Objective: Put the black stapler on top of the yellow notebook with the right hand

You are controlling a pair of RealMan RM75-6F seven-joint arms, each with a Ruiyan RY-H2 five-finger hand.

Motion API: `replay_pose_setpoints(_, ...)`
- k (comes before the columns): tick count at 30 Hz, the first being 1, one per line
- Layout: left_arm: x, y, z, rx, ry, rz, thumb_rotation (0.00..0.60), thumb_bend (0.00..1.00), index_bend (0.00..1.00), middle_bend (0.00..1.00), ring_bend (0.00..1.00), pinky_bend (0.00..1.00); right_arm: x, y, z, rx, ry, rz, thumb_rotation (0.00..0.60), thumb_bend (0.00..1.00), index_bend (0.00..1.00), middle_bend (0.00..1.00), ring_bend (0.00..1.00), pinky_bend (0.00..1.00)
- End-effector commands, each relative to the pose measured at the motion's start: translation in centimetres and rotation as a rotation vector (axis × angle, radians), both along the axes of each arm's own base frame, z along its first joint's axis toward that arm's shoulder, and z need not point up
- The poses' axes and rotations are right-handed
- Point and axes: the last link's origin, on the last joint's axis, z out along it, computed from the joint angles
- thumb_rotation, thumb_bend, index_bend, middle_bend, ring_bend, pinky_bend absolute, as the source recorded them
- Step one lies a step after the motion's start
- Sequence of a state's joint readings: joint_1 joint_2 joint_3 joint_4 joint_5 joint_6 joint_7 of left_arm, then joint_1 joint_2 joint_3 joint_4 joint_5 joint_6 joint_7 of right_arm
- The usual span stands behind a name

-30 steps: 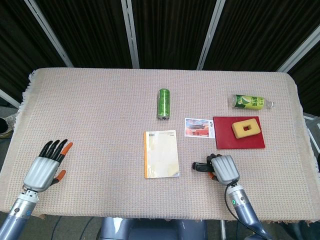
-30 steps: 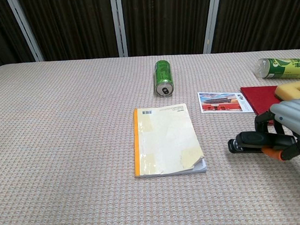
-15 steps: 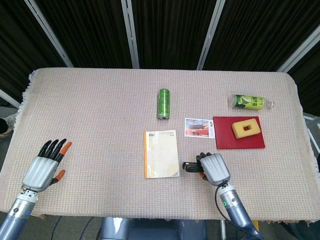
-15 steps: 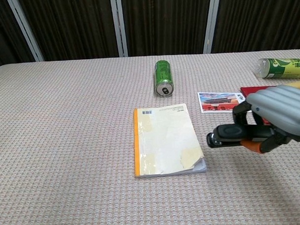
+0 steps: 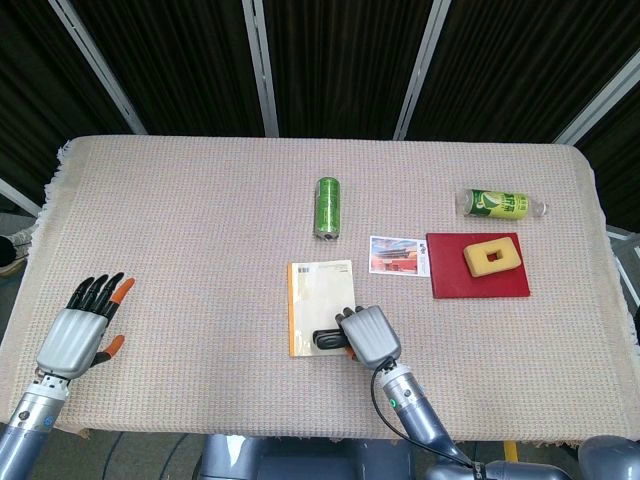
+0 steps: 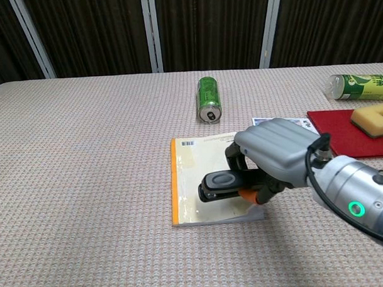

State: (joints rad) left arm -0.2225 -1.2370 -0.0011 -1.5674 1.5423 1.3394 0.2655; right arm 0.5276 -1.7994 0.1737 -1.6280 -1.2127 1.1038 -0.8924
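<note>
The yellow notebook (image 5: 318, 300) (image 6: 199, 175) lies flat at the table's middle front, its orange spine on the left. My right hand (image 5: 368, 334) (image 6: 275, 152) grips the black stapler (image 5: 328, 339) (image 6: 219, 183) and holds it over the notebook's lower right part, nose pointing left. Whether the stapler touches the cover I cannot tell. My left hand (image 5: 78, 328) is held open above the front left of the table, fingers spread, holding nothing; it does not show in the chest view.
A green can (image 5: 327, 206) (image 6: 209, 99) lies behind the notebook. A postcard (image 5: 398, 254), a red board (image 5: 478, 268) (image 6: 339, 129) bearing a yellow sponge (image 5: 491, 256) (image 6: 373, 118), and a green bottle (image 5: 502, 204) (image 6: 359, 86) sit to the right.
My right hand has carried the stapler leftward from the bare cloth right of the notebook to over the notebook's lower right part. The left hand has shifted slightly to the left.
</note>
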Motion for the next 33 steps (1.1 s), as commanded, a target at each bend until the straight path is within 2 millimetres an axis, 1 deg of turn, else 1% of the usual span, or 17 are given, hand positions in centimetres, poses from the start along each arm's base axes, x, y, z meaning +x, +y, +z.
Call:
replay_pose_setpoints(1, -0.1, 0.1, 0.3, 0.004, -0.008, 0.005, 0.6, 0.32, 0.0, 0.0, 0.0, 0.07, 1.2, -0.5, -0.7, 0.006, 0.003, 0.01, 0.6, 0.46, 0.68, 0.49, 0.56, 0.74)
replay_pose_setpoints(6, -0.5, 0.5, 0.6, 0.006, -0.02, 0.021, 0.6, 0.32, 0.0, 0.0, 0.0, 0.08, 2.7, -1.0, -1.7, 0.02, 0.008, 0.019, 0.6, 0.46, 0.68, 0.49, 0.56, 0.74)
replay_pose_setpoints(10, -0.7, 0.6, 0.7, 0.004, -0.025, 0.03, 0.6, 0.32, 0.0, 0.0, 0.0, 0.08, 3.5, -1.4, -2.6, 0.034, 0.016, 0.021, 0.6, 0.46, 0.68, 0.49, 0.56, 0.74)
replay_pose_setpoints(15, -1.0, 0.9, 0.8, 0.006, -0.026, 0.042, 0.6, 0.32, 0.0, 0.0, 0.0, 0.07, 4.0, -1.9, -3.6, 0.048, 0.029, 0.022, 0.6, 0.46, 0.68, 0.49, 0.56, 0.74)
replay_pose_setpoints(20, -1.2, 1.1, 0.7, 0.0, -0.021, 0.051, 0.6, 0.32, 0.0, 0.0, 0.0, 0.08, 3.5, -2.6, -4.0, 0.047, 0.034, 0.008, 0.6, 0.45, 0.66, 0.48, 0.56, 0.74)
replay_pose_setpoints(23, -1.1, 1.1, 0.7, -0.002, -0.021, 0.05, 0.6, 0.32, 0.0, 0.0, 0.0, 0.08, 3.2, -2.7, -4.0, 0.04, 0.041, 0.003, 0.6, 0.44, 0.57, 0.45, 0.55, 0.74)
replay_pose_setpoints(27, -1.0, 1.0, 0.7, -0.001, -0.023, 0.043, 0.6, 0.32, 0.0, 0.0, 0.0, 0.08, 3.2, -2.5, -3.8, 0.031, 0.049, 0.017, 0.6, 0.43, 0.39, 0.39, 0.51, 0.74)
replay_pose_setpoints(29, -1.0, 0.9, 0.7, 0.0, -0.024, 0.042, 0.6, 0.32, 0.0, 0.0, 0.0, 0.08, 3.1, -2.4, -3.5, 0.023, 0.053, 0.022, 0.6, 0.42, 0.34, 0.37, 0.49, 0.74)
replay_pose_setpoints(32, -1.0, 0.8, 0.8, 0.001, -0.025, 0.04, 0.6, 0.32, 0.0, 0.0, 0.0, 0.08, 3.1, -2.2, -3.2, 0.018, 0.06, 0.026, 0.6, 0.4, 0.17, 0.29, 0.43, 0.71)
replay_pose_setpoints(33, -1.0, 0.8, 0.8, 0.001, -0.026, 0.039, 0.6, 0.32, 0.0, 0.0, 0.0, 0.08, 2.9, -2.1, -3.1, 0.023, 0.064, 0.018, 0.6, 0.39, 0.1, 0.26, 0.39, 0.69)
